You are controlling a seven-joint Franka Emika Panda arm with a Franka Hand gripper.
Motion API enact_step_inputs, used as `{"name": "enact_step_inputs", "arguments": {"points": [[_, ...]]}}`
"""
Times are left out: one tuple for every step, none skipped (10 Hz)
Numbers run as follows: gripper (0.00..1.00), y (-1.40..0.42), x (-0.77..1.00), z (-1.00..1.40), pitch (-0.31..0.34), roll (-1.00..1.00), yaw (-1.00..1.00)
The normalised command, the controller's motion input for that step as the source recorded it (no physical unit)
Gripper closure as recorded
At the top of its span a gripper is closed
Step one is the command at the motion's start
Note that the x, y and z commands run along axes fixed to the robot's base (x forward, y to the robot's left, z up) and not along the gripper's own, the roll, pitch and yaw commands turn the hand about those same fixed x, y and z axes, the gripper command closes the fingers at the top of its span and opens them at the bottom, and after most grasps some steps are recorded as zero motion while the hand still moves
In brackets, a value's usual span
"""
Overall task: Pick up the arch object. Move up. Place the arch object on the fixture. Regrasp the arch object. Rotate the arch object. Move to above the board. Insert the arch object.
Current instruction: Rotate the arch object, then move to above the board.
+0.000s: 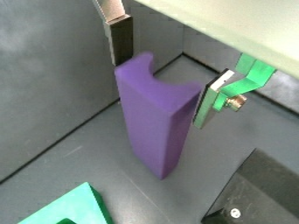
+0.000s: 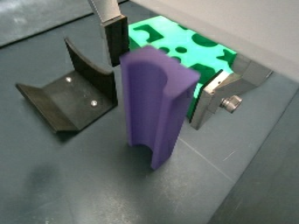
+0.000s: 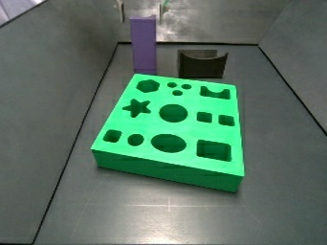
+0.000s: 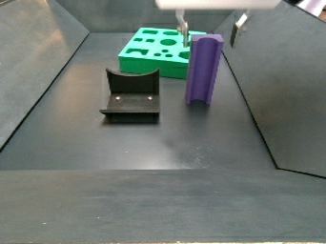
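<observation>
Arch object (image 2: 156, 105) upright between spread gripper (image 2: 163, 68) jaws; fixture (image 2: 65, 92) visible beside.

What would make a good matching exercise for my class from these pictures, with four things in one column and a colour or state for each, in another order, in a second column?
Things:
1. arch object
2. board
3. fixture
4. gripper

Descriptions:
A. bright green, with cut-out holes
B. dark, L-shaped, nothing resting on it
C. purple, standing upright on the floor
D. open, fingers on either side of the purple block's top

Pairs: 1-C, 2-A, 3-B, 4-D
</observation>
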Motion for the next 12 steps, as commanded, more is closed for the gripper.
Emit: {"name": "enact_step_inputs", "arguments": {"points": [[0.0,0.01,0.02,-0.54,-0.038,0.09,0.03],[0.0,0.01,0.02,-0.41,-0.033,0.11,0.03],[0.0,0.01,0.03,-0.26,-0.023,0.13,0.02],[1.0,0.0,0.0,0.0,-0.019,0.14,0.02],[1.0,0.05,-0.1,1.0,0.112,0.22,0.09],[1.0,0.05,-0.11,1.0,0.12,0.21,0.09],[1.0,0.04,-0.1,1.0,0.102,0.19,0.08],[1.0,0.03,-0.09,1.0,0.079,0.14,0.06],[1.0,0.03,-0.09,1.0,0.069,0.1,0.05],[1.0,0.02,-0.08,1.0,0.064,0.06,0.05],[1.0,0.02,-0.07,1.0,0.064,0.01,0.04],[1.0,0.01,-0.06,1.0,0.067,-0.02,0.04]]}}
